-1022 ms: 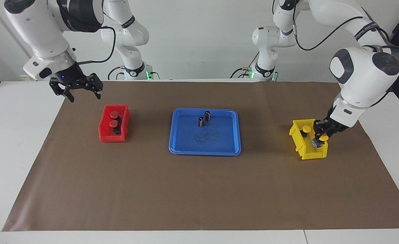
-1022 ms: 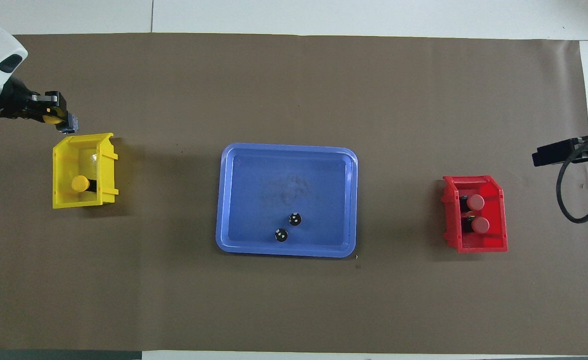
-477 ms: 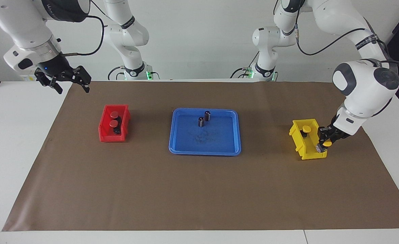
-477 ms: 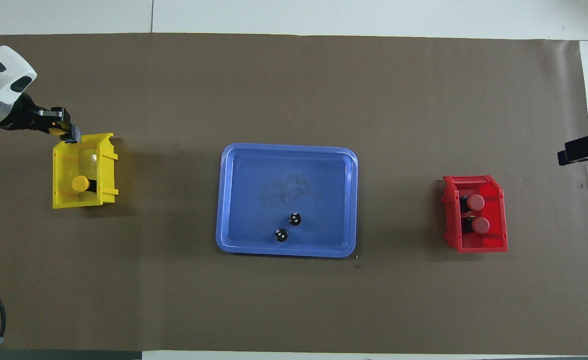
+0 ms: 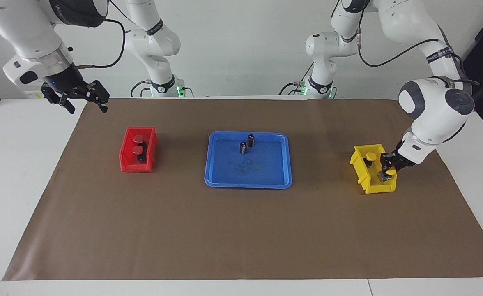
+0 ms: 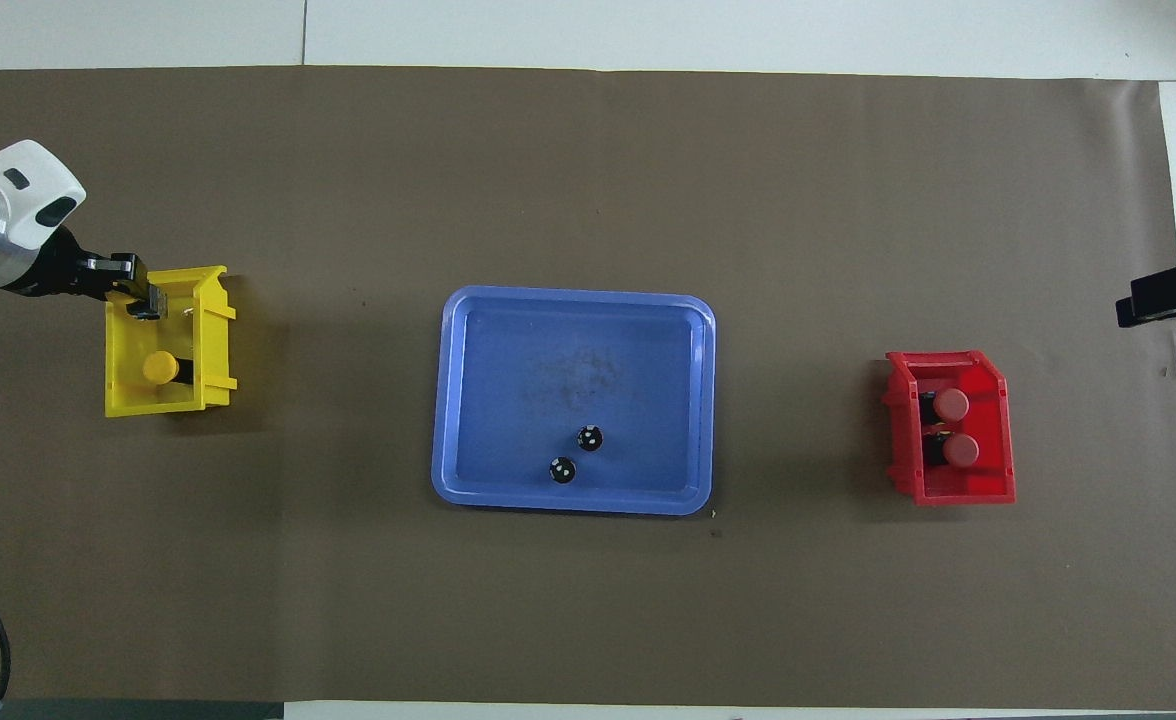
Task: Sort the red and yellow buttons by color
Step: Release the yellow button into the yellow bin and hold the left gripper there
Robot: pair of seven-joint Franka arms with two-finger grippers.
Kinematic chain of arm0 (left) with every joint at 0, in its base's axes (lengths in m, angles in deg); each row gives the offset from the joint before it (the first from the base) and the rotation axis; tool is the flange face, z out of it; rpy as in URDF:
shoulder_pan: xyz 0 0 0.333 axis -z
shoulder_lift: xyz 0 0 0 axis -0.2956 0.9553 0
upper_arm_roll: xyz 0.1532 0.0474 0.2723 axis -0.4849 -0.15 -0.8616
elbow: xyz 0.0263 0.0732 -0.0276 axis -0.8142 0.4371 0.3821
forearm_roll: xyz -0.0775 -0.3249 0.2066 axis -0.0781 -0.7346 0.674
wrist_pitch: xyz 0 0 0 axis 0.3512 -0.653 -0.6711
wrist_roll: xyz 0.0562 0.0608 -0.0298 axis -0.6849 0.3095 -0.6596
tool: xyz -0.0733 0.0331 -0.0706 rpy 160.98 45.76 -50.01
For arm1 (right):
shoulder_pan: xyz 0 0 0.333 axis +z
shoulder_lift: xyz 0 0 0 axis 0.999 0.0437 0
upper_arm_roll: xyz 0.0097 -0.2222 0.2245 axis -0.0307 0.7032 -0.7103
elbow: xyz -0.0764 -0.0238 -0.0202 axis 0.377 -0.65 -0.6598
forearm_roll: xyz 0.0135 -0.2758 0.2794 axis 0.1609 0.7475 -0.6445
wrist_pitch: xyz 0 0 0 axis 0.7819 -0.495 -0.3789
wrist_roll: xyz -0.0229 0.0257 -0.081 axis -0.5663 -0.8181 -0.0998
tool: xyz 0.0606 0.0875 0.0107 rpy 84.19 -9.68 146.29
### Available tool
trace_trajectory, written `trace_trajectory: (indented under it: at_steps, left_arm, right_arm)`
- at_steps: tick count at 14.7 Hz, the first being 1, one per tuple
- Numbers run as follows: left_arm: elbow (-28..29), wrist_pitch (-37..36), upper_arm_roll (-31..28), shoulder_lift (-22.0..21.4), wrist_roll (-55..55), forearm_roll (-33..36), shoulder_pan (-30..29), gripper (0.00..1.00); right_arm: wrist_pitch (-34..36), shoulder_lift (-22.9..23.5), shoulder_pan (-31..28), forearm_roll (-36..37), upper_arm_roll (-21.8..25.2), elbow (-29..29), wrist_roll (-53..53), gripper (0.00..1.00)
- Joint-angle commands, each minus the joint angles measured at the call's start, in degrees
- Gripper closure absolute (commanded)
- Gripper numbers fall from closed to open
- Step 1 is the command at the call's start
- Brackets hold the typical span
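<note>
Left end effector (image 5: 387, 168) is hanging just over the yellow bin (image 5: 364, 178), at the left arm's end of the table, pinching the second yellow button (image 5: 388, 167). Its cap is showing between the fingers, body pointing down into the bin, probably so it drops upright beside its mate. Whether it is touching the bin floor cannot be told.

The first yellow button (image 5: 371, 156) is sitting in that bin, in the part nearer the robots.

Both red buttons (image 5: 138, 144) are lying in the red bin (image 5: 127, 162) toward the right arm's end of the table, one beside the other.

Right end effector (image 5: 80, 101) is waiting with fingers spread wide, holding nothing, over the middle of the table's edge at the right arm's end, clear of its bin.

The blue tray (image 5: 217, 180), mid-table, is carrying only two dark capless cylinders (image 5: 247, 144), which are standing upright and no part of the sort.

Judgement: the sort is nearly finished; release of the last yellow button is what is remaining.
</note>
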Motion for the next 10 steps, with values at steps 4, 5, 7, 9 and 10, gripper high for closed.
trace_trajectory:
  at_steps: [4,5,7,9,10]
  left_arm:
    - [3.68,1.72,0.53,-1.84,0.82,0.29,0.25,0.99]
    - [4.82,2.59,0.53,-2.1,0.91,0.29,0.25,0.99]
    - [5.53,4.09,0.53,-1.58,0.82,0.29,0.34,0.99]
    - [6.14,5.23,0.53,-1.49,0.91,0.29,0.26,0.99]
    - [6.84,6.19,0.53,-1.49,0.91,0.29,0.25,0.99]
  right_arm:
    - [1.34,0.42,-0.83,0.39,-0.55,-0.95,-1.04,0.0]
    - [1.34,0.42,-0.83,0.47,-0.55,-0.95,-1.04,0.0]
    - [1.25,0.42,-0.83,0.47,-0.55,-0.95,-1.04,0.0]
    - [1.34,0.42,-0.56,0.47,-0.64,-1.04,-1.13,0.0]
    - [1.17,0.51,-0.65,0.39,-0.64,-1.04,-1.04,0.0]
